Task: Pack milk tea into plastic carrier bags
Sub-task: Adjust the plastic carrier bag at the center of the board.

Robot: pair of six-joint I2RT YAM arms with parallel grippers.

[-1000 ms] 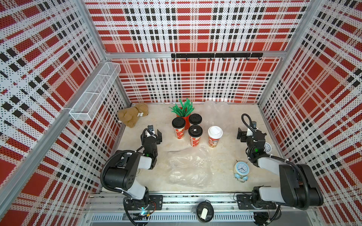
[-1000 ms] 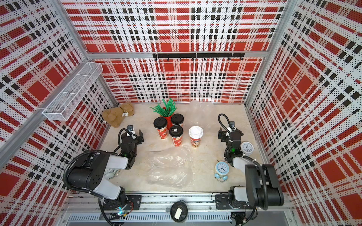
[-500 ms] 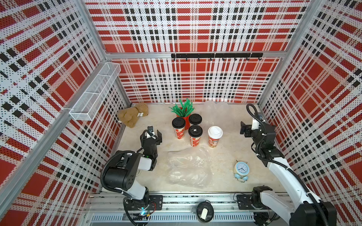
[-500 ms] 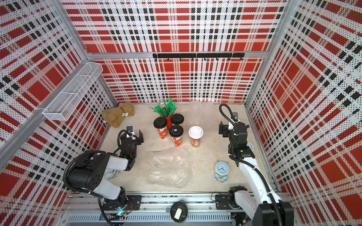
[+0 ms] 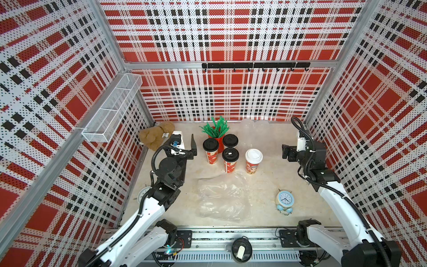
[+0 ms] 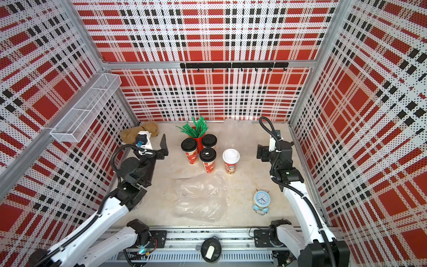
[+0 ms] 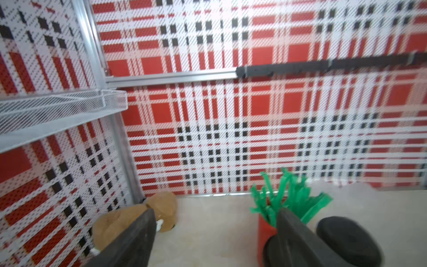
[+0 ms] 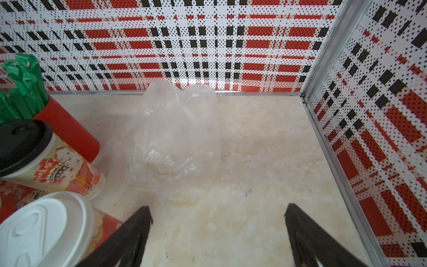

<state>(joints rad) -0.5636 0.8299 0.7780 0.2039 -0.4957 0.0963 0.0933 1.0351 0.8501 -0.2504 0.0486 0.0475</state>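
Top views give you the layout. Three black-lidded cups (image 5: 230,157) press against the straw holder (image 5: 219,142) on its robot-facing side. The white-lidded cup (image 5: 253,161) stands just right of that cluster. No cup is bagged yet. One carrier bag (image 5: 223,196) lies flat past the cups from the holder, toward the arm bases. The second bag (image 5: 254,124) slumps at the back wall, to the holder's right. Your left gripper (image 5: 183,148) hangs left of the holder and your right gripper (image 5: 287,153) is well to its right.

Left wrist view, somewhat blurred, shows the fingers (image 7: 138,233) spread wide with nothing between them. The holder and a black lid sit behind one tip. Those cups stand tight together, so I'd take the outermost one, gripping its side below the lid.

Right wrist view shows the fingers (image 8: 129,235) apart over bare table. The second bag lies ahead of them, and the white-lidded cup is beside one finger. Opening a bag looks like your first job. Pinch a single handle loop and lift slowly, because the film is thin and slippery. Keep clear of the white-lidded cup as you reach.
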